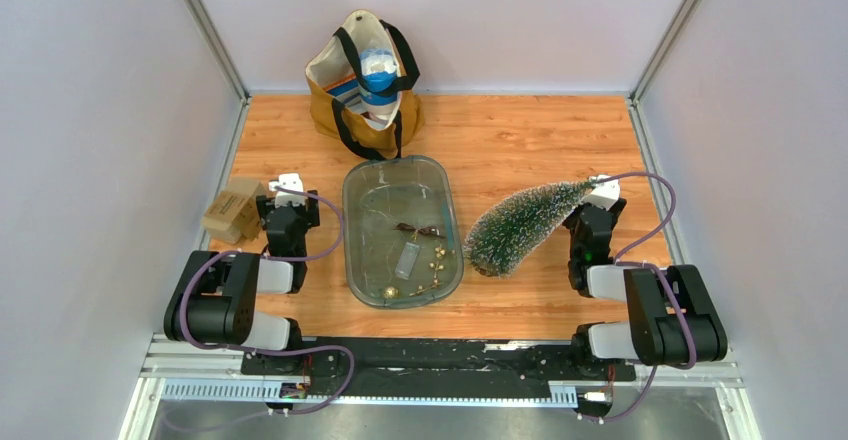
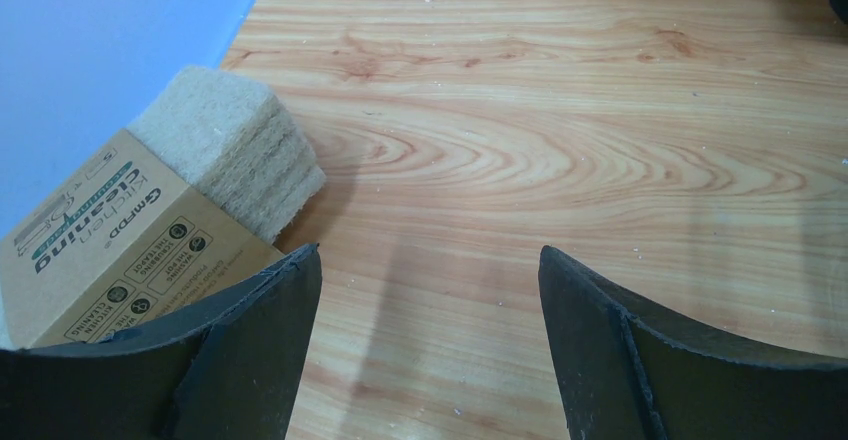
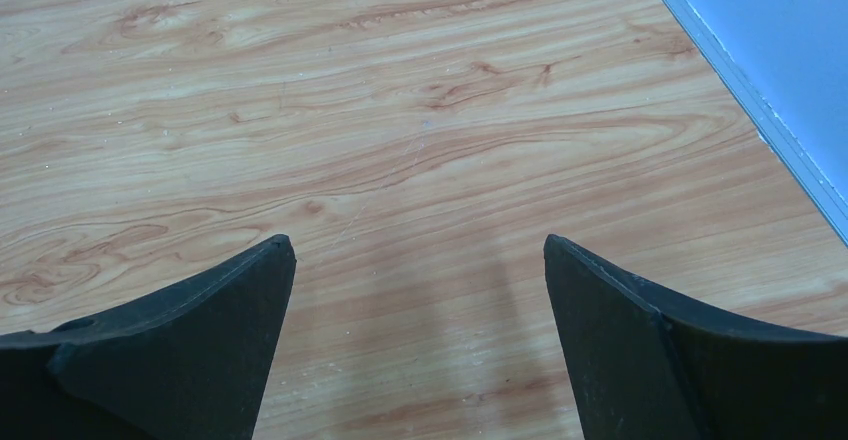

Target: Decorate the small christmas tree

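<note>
The small christmas tree [image 1: 522, 224], dark green with white frosted tips, lies on its side on the wooden table right of the clear tray [image 1: 351, 212]. Its tip points up-right, toward my right gripper [image 1: 601, 197]. In the tray lie small gold beads [image 1: 437, 258], a gold bell [image 1: 392, 290] and a dark brown piece [image 1: 420, 230]. My right gripper [image 3: 420, 245] is open over bare wood with nothing between its fingers; the tree is out of its wrist view. My left gripper [image 1: 287, 192] sits left of the tray. It [image 2: 430, 255] is open over bare wood.
A cardboard-wrapped pack of beige cleaning sponges [image 2: 150, 210] lies just left of my left gripper, against the left wall [image 1: 232, 210]. A mustard tote bag [image 1: 365, 85] with black straps stands at the back centre. The right wall's edge [image 3: 760, 110] runs close by my right gripper.
</note>
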Action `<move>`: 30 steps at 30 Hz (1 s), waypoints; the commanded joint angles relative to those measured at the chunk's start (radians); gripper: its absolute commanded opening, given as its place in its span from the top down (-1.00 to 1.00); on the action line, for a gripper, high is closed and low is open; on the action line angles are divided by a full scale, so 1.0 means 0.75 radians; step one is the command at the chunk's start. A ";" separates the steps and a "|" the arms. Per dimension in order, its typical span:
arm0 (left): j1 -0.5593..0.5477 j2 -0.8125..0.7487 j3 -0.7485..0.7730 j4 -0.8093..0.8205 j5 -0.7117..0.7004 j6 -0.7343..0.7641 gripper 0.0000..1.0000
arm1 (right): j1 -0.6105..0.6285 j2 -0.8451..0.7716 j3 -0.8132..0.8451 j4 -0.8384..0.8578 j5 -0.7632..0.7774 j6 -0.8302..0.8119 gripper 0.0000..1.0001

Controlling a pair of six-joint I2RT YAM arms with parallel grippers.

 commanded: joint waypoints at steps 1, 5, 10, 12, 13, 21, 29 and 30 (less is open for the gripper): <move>0.014 -0.006 0.024 0.067 0.023 0.013 -0.75 | 0.000 -0.041 0.046 0.071 0.068 -0.019 -1.00; 0.044 -0.058 0.042 0.004 -0.007 -0.044 -0.75 | -0.038 -0.335 0.305 -0.671 0.291 0.099 -1.00; -0.007 -0.434 0.243 -0.670 -0.343 -0.198 -0.76 | -0.088 -0.507 0.516 -1.290 0.289 0.257 -1.00; 0.003 -0.602 0.421 -1.146 -0.469 -0.433 -0.76 | -0.132 -0.561 0.553 -1.429 0.275 0.322 -1.00; 0.003 -0.680 0.479 -1.393 -0.471 -0.505 -0.76 | -0.131 -0.583 0.561 -1.482 0.270 0.365 -1.00; 0.005 -0.940 0.717 -1.903 0.271 -0.709 -0.77 | -0.137 -0.812 0.569 -1.796 0.015 0.660 -1.00; 0.003 -0.861 0.668 -2.040 0.657 -0.659 -0.58 | -0.137 -1.164 0.488 -1.900 -0.075 0.652 -1.00; -0.007 -0.824 0.658 -2.034 0.668 -0.664 -0.57 | -0.135 -1.172 0.488 -1.916 -0.075 0.650 -1.00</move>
